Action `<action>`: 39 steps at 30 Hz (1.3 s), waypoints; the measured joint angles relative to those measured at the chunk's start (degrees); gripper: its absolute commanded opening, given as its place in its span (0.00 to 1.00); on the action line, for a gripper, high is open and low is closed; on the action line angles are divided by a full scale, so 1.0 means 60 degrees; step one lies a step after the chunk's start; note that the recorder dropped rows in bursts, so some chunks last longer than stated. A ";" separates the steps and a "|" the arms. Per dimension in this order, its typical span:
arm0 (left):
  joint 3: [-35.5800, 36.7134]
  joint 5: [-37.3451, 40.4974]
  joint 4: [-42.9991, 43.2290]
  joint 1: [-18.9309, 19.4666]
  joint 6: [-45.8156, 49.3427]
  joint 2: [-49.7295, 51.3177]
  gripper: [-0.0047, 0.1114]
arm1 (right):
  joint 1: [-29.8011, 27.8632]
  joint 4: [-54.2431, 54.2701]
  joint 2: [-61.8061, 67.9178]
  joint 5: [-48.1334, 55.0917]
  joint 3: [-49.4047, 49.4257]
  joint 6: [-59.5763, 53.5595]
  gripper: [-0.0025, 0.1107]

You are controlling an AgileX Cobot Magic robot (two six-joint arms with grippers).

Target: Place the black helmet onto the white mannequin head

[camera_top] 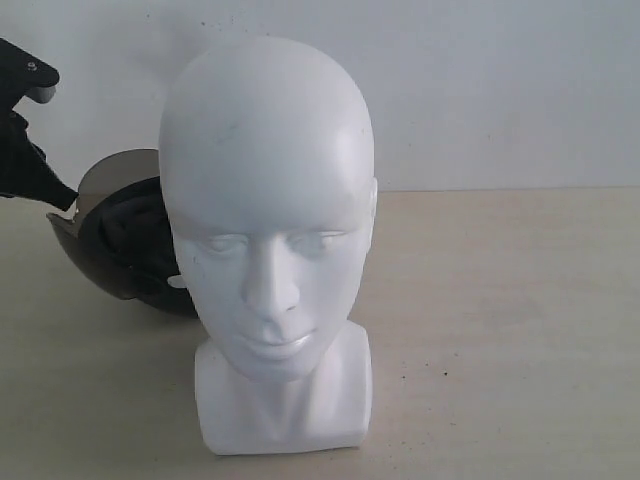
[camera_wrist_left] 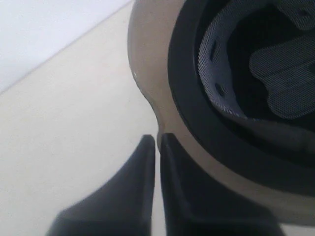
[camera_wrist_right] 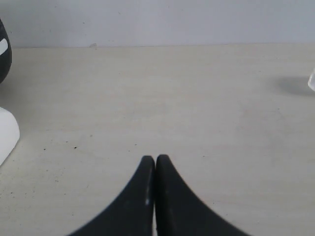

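Glossy white bald plastic mannequin head (camera_top: 265, 200) upright at centre, crown bare | matte black rounded helmet (camera_top: 125, 250) with smoky visor (camera_wrist_left: 147, 73) behind it at 9 o'clock, not yet on | left gripper (camera_wrist_left: 156, 147) pinches the visor rim | right gripper (camera_wrist_right: 155, 164) pressed together, empty | carrying over and seating remain

White mannequin head (camera_top: 270, 200), black helmet (camera_top: 125, 255), smoky brown visor (camera_top: 112, 170), beige table (camera_top: 500, 300).

The black helmet (camera_wrist_left: 236, 73) is lying with its visor edge between the tips of the left tool (camera_wrist_left: 157, 138), its opening facing that tool. In front of the helmet, the white mannequin head (camera_top: 265, 230) is standing on the tabletop (camera_top: 500, 300). The right tool (camera_wrist_right: 155, 160) is hovering over the tabletop, apart from both.
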 measured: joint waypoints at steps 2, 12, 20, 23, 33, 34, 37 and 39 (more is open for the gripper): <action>0.0000 -0.0467 0.0046 0.0000 0.0016 0.0113 0.08 | 0.0000 0.0000 0.0000 0.0000 0.0000 0.0000 0.02; -0.0015 -0.0982 0.0183 0.0000 0.0016 0.0913 0.08 | 0.0000 0.0000 0.0000 0.0000 0.0000 0.0000 0.02; -0.0015 -0.0571 0.0207 0.0000 0.0016 0.1126 0.08 | 0.0000 0.0000 0.0000 0.0000 0.0000 0.0000 0.02; -0.0015 -0.0172 0.0207 0.0000 0.0016 0.1126 0.08 | 0.0000 0.0000 0.0000 0.0000 0.0000 0.0000 0.02; -0.0015 0.1089 -0.0218 0.0000 -0.0124 0.0842 0.08 | 0.0000 0.0000 0.0000 0.0000 0.0000 0.0000 0.02; -0.0015 0.1103 -0.0293 0.0000 -0.0124 0.0748 0.08 | 0.0000 0.0000 0.0000 0.0000 0.0000 0.0000 0.02; -0.0015 0.1084 -0.0421 0.0000 -0.0124 0.0727 0.08 | 0.0000 0.0000 0.0000 0.0000 0.0000 0.0000 0.02; -0.0015 0.1011 -0.0441 0.0000 -0.0124 0.0727 0.08 | 0.0000 0.0000 0.0000 0.0000 0.0000 0.0000 0.02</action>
